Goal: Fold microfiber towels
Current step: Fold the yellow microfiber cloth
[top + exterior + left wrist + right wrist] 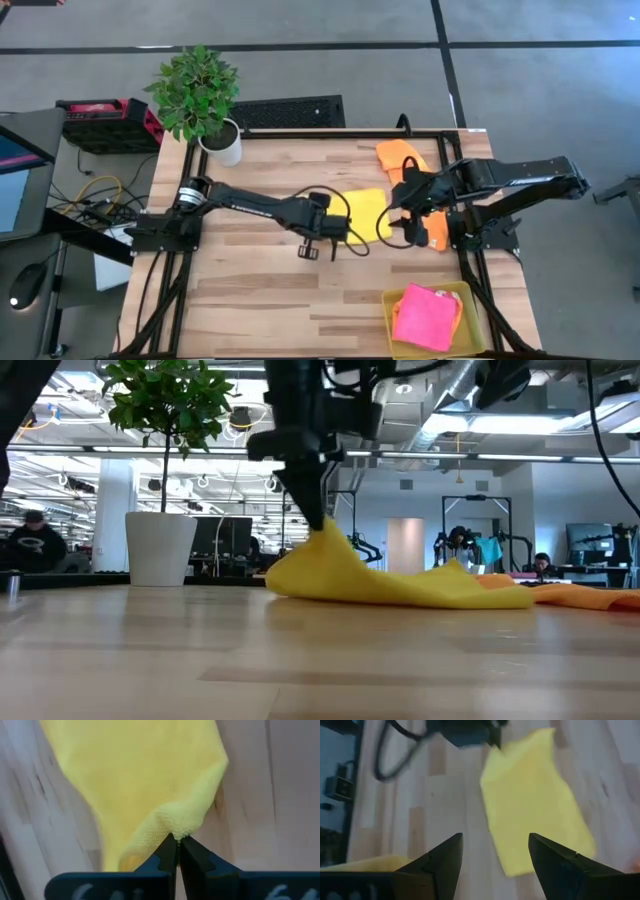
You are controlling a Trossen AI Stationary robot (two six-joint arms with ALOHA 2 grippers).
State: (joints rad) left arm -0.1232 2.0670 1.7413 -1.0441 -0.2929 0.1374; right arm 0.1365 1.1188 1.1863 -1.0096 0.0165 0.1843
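A bright yellow towel lies mid-table, and my left gripper is shut on one corner of it. That corner is raised in a peak, while the rest of the cloth lies on the wood. My right gripper hangs open above the table to the towel's right, with nothing between its fingers. One orange towel lies at the far right, and another shows under the right arm. A hot pink towel rests in the yellow tray. My left gripper pinches a corner of the yellow towel between its two fingertips. It is the corner on the side toward the table's left. The fingers come steeply from above. The corner hangs bunched below them, lifted clear, and the cloth slopes down to the part resting on the table.
A potted plant stands at the far left corner. The translucent yellow tray sits at the near right edge. Bare wood fills the near left of the table.
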